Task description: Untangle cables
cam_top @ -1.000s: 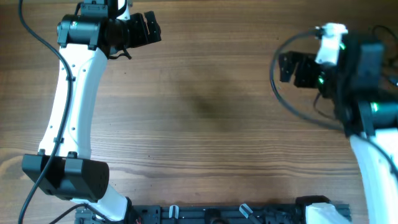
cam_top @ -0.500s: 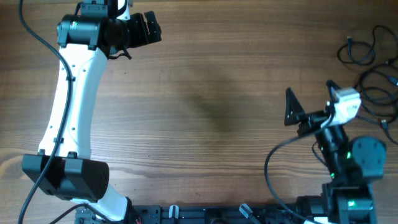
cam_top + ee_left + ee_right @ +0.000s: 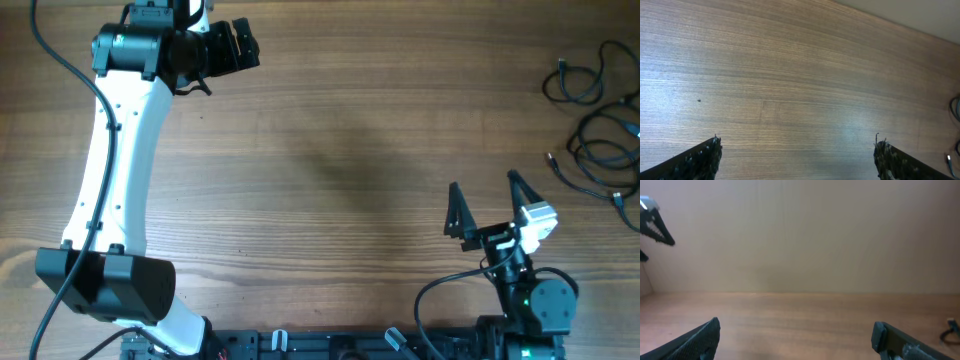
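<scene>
Thin black cables (image 3: pixel 600 125) lie in loose loops at the table's far right; one coil (image 3: pixel 580 80) sits at the back right and a small plug end (image 3: pixel 551 158) points left. A bit of cable shows at the right edge of the left wrist view (image 3: pixel 955 107) and of the right wrist view (image 3: pixel 951 330). My left gripper (image 3: pixel 243 45) is open and empty at the back left, far from the cables. My right gripper (image 3: pixel 485 207) is open and empty near the front right, left of the cables and apart from them.
The wooden table (image 3: pixel 340 170) spans the view. The left arm's white link (image 3: pixel 110 180) runs down the left side. A black rail with clips (image 3: pixel 340 343) lies along the front edge. The right arm's base (image 3: pixel 535 305) sits at the front right.
My right arm has drawn back from the back right toward the front edge, uncovering the cables. Its jaws stay open. The left arm has not moved.
</scene>
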